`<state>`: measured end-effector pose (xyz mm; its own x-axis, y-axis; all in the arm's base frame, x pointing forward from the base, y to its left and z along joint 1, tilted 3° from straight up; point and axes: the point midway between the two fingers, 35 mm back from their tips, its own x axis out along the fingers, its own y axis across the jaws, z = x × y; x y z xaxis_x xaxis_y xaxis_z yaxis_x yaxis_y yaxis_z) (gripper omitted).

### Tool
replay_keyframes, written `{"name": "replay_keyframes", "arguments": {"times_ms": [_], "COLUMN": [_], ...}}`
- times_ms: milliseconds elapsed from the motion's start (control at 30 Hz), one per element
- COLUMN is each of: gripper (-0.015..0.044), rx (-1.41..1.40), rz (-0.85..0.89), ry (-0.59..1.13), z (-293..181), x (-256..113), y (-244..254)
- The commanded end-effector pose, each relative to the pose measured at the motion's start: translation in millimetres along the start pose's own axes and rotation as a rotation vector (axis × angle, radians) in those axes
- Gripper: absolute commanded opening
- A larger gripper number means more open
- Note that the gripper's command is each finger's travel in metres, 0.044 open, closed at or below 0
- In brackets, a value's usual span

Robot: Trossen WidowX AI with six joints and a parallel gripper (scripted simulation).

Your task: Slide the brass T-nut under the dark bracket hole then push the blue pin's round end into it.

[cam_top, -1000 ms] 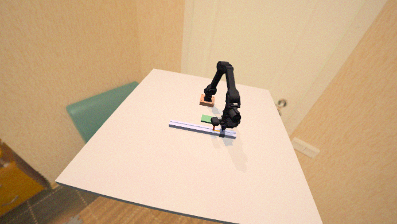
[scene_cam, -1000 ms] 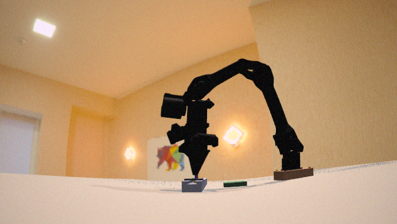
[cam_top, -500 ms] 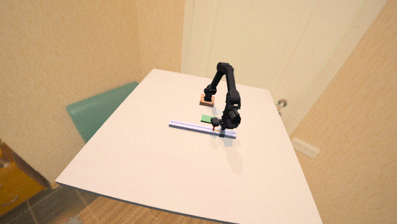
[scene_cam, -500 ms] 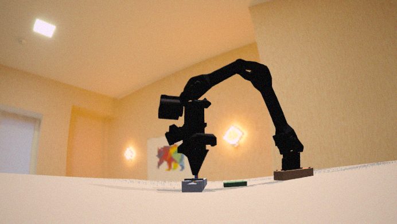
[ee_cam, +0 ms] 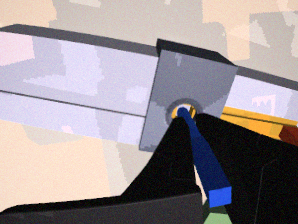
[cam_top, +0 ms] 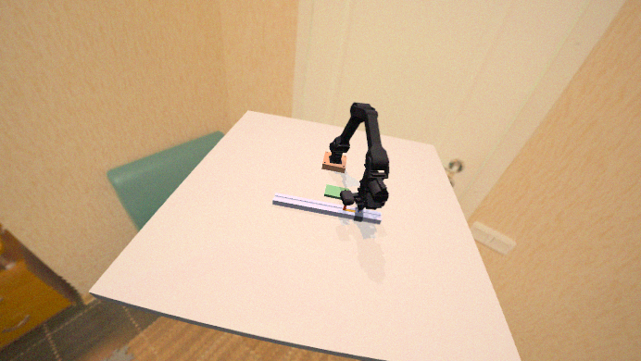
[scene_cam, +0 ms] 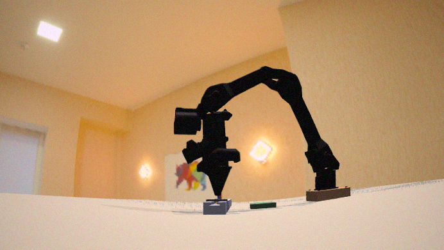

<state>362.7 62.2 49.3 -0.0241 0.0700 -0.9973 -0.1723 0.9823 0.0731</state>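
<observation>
Aluminum rail [cam_top: 301, 202] [scene_cam: 215, 210] [ee_cam: 110, 75] lies nearest on the surface [cam_top: 278, 268] [scene_cam: 128, 231], so its slot can guide the brass T-nut [cam_top: 350, 211] [ee_cam: 250, 119]. Near its right end sits the dark bracket [cam_top: 358, 215] [ee_cam: 200, 75], its hole facing up to receive the pin. Brass shows through this hole, so the nut probably is well placed; the orange handle [cam_top: 345, 207] stands just left, outside the bracket. The fingers [cam_top: 360, 208] [scene_cam: 218, 194] are closed on the blue pin [ee_cam: 210, 165], its lower end at the hole, perhaps for pushing down. Farther lies the green tray [cam_top: 333, 191] [scene_cam: 263, 205] [ee_cam: 217, 219]. I count one rail, one bracket, one nut with one handle, one pin, one tray.
</observation>
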Motion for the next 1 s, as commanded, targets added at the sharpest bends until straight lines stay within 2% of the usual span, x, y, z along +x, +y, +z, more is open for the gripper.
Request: {"name": "replay_keyframes", "arguments": {"times_ms": [0,900,967], "gripper": [-0.0150,-0.0150,-0.0097], "rx": [-0.003,0.000,0.001], "rz": [0.009,0.016,0.018], "ry": [0.013,0.042,0.044], "z": [1.1,1.9,2.1], "x": [0.5,0.1,-0.1], "y": [0.2,-0.8,-0.9]}}
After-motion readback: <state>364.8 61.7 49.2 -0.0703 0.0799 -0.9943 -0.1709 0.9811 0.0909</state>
